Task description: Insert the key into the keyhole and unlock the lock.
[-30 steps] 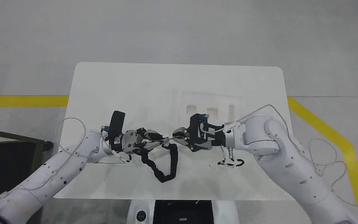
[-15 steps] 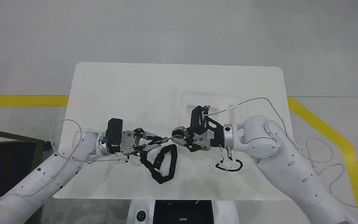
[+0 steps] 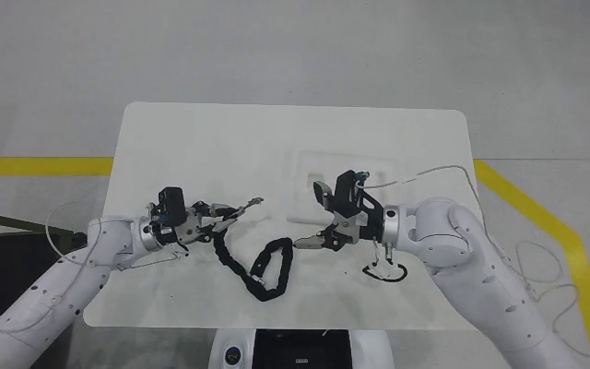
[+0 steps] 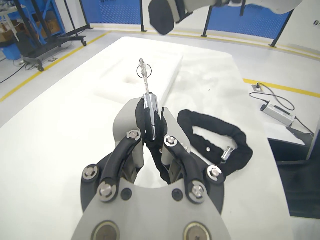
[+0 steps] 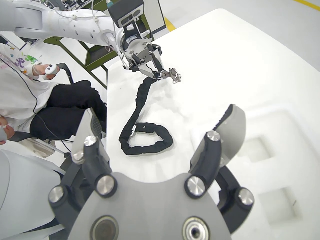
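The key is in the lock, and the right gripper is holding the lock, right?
No. The key is in the lock, but the left gripper is holding it, as the left wrist view shows.

My left end effector (image 4: 149,122) is grey with black links and pads. The chain lock (image 4: 212,136) has a plain black sleeve; its cylinder (image 4: 150,102) and the key (image 4: 143,72) are shiny silver. The bench (image 4: 62,131) and the foam tray (image 4: 160,61) are white.

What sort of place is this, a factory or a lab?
Likely a robot test lab in a workshop hall: yellow floor lines, blue partition panels and a wheeled equipment rack around the white table.
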Motion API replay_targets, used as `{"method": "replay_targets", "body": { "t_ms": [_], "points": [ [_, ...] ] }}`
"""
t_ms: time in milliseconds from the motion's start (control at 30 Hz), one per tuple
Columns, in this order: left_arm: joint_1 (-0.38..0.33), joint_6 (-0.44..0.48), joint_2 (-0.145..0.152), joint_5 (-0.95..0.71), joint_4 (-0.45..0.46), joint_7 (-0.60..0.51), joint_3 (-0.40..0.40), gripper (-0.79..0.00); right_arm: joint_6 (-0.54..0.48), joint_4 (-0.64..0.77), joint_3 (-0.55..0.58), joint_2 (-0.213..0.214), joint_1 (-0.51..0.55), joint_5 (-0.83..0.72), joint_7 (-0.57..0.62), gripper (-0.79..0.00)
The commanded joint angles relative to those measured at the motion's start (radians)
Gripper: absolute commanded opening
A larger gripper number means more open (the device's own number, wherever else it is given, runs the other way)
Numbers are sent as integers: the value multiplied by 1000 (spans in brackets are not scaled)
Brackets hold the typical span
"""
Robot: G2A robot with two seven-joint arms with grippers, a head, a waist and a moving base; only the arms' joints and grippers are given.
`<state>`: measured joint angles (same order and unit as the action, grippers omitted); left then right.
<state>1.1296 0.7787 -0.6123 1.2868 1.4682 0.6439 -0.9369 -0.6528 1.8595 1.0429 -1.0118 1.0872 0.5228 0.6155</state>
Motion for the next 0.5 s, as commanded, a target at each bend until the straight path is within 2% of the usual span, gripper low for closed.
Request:
{"method": "replay_targets", "body": {
  "t_ms": [0, 167, 400, 433, 467],
  "points": [
    [14, -24, 4, 6, 16, -77, -17, -785, 3, 10, 23, 5, 28, 17, -16, 0],
    [32, -109, 0, 30, 70, -262, -31, -785, 6, 35, 67, 15, 87, 50, -43, 0],
    [30, -193, -18, 67, 108, -407, -23, -785, -1, 55, 107, 23, 143, 81, -75, 0],
    [30, -197, -22, 66, 112, -416, -20, -653, -3, 56, 114, 25, 152, 89, -85, 0],
    [29, -197, -23, 64, 111, -417, -20, -397, -4, 57, 118, 25, 156, 94, -92, 0]
  ]
}}
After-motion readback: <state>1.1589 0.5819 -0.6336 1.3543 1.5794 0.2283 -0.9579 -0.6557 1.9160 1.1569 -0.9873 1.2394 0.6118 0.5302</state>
